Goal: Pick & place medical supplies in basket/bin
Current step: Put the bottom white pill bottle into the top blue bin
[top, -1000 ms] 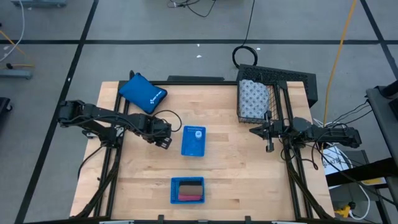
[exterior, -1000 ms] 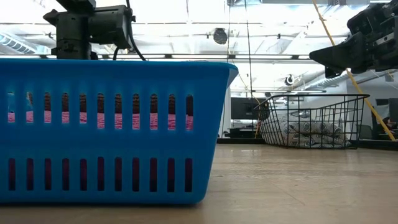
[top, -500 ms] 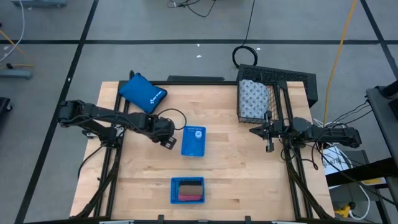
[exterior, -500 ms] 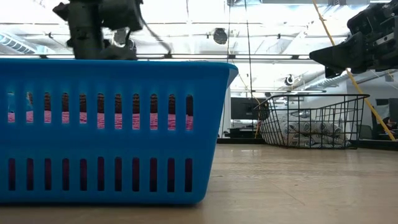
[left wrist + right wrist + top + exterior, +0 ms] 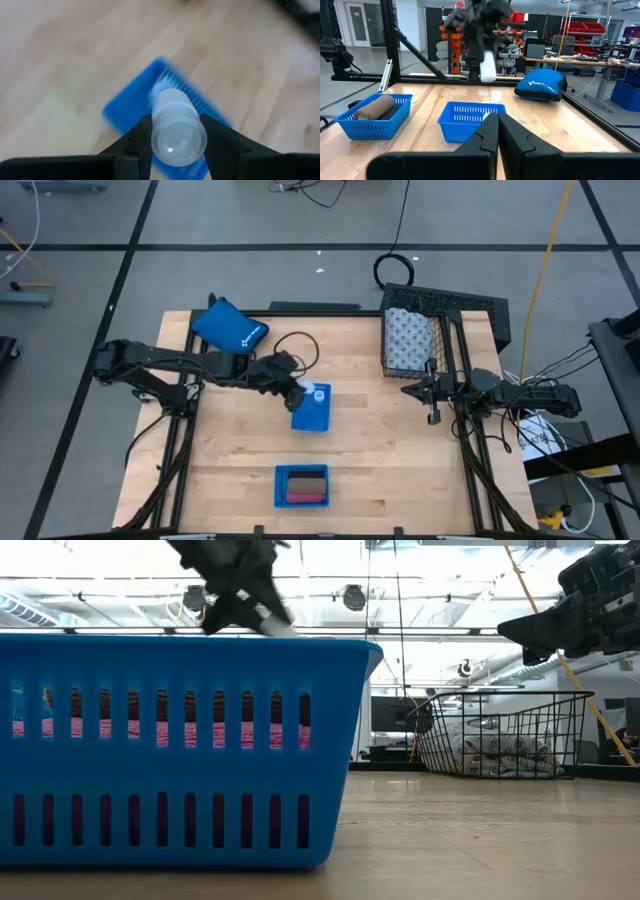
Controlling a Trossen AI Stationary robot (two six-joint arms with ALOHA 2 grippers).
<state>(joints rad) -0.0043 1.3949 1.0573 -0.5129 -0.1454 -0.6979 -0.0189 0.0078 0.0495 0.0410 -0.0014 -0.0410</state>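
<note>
Bottle (image 5: 177, 131) in left claw (image 5: 176, 145).

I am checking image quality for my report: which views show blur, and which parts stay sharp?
Left wrist view: table and blue tray smeared, white bottle fairly sharp. Low view: left end effector streaked, near blue tray crisp. Right wrist view: left arm blurred, right end effector soft. High view: sharp.

Pale matt wood table (image 5: 380, 450), slotted blue plastic tray (image 5: 465, 120), smooth translucent-white plastic bottle (image 5: 174, 131), black wire-mesh basket (image 5: 500, 735).
</note>
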